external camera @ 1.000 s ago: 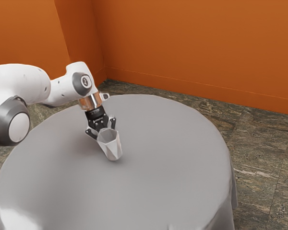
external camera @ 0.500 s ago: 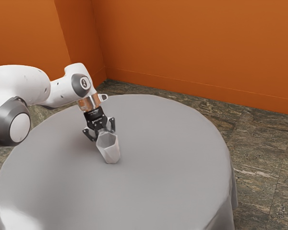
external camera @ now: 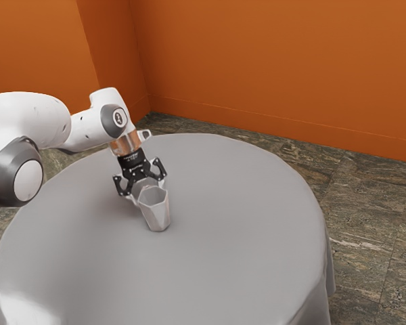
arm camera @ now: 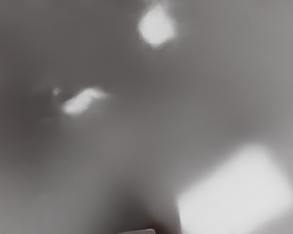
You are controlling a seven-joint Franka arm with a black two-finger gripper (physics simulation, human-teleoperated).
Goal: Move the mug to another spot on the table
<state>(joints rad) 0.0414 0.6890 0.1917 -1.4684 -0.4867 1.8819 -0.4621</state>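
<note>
— So, gripper status?
— My gripper (external camera: 142,183) is released. The fingers are spread wide just behind the mug (external camera: 154,210) rim; half a second ago they were closed on it.
— And the mug?
— It was tilted in my grasp a second ago. It now stands upright on the surface (external camera: 257,203), left of middle in the exterior view.
— Meaning?
— Judged: set down, placement likely done. Next, retreat upward without clipping the rim.
</note>
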